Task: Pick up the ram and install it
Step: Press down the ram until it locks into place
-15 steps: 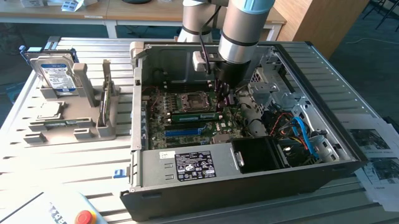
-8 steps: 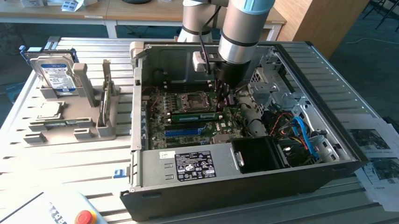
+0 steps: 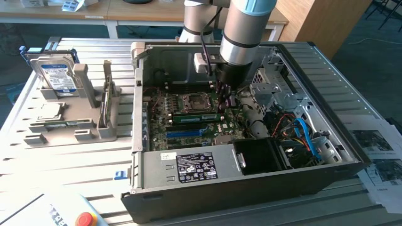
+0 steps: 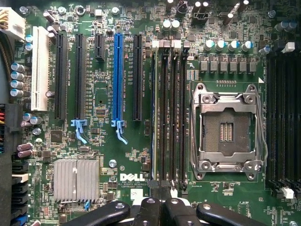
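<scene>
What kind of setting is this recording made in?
Probably a lab or workshop bench for PC assembly: an open computer case on a slatted metal table, a parts fixture holding a hard drive, wooden desks behind.

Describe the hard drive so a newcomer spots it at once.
Find the open computer case; a grey rack sits on the exterior view's left of it. The hard drive stands upright at the rack's far end, the only silver box with a blue-white label.

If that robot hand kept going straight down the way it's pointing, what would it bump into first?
Most likely the memory slots on the green motherboard, beside the empty processor socket. The shut hand hangs right above them, though depth is hard to judge.
</scene>
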Controlling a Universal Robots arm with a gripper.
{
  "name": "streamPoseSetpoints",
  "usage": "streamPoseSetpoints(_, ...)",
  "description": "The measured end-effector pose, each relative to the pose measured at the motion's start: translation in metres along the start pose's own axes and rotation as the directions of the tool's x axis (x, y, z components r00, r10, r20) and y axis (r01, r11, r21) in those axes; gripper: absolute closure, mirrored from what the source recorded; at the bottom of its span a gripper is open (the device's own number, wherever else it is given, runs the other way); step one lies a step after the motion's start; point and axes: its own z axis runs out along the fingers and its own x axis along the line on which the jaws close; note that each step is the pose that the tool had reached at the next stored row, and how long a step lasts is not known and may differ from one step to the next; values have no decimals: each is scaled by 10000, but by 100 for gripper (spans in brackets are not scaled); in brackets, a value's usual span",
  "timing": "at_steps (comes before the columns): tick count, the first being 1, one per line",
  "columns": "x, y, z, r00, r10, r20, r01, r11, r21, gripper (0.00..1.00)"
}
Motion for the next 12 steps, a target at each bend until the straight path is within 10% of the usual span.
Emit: streamPoseSetpoints(12,0,0,13,10000,0,1,0,10000,0,90)
